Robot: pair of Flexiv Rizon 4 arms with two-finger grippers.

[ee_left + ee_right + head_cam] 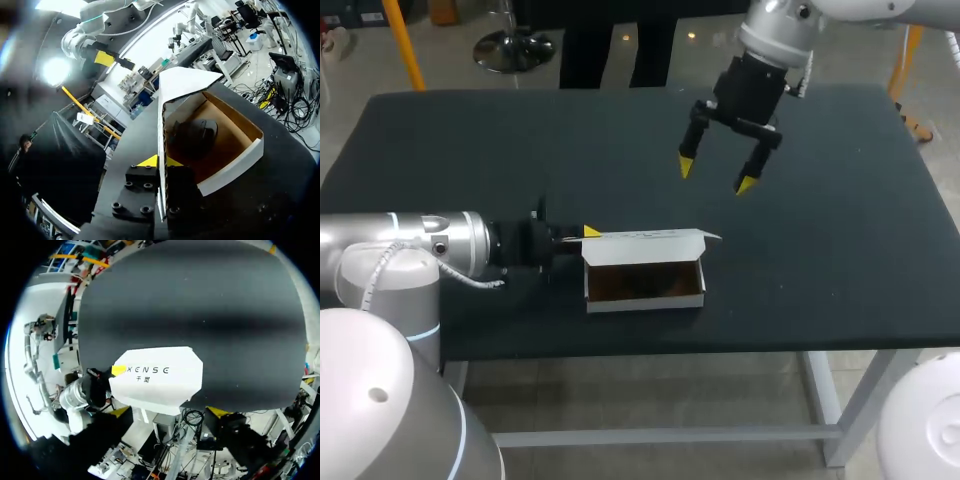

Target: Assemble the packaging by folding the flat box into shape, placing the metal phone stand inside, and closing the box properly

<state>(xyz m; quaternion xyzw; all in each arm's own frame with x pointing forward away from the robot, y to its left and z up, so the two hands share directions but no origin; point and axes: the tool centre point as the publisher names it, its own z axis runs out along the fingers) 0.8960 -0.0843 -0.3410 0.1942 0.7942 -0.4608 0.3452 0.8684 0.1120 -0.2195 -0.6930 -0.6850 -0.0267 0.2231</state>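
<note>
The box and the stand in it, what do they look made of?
The box looks like thin cardboard: matte white outside, brown inside, with creased folds. The stand inside is dark with a dull sheen, possibly coated metal; hard to tell.

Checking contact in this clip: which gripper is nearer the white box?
Left. The left gripper clamps the lid flap of the white box between its fingers; the right gripper hangs open above the table behind the box, touching nothing.

Left tool (588,236) clamped low, right tool (716,175) raised, splayed.
</note>
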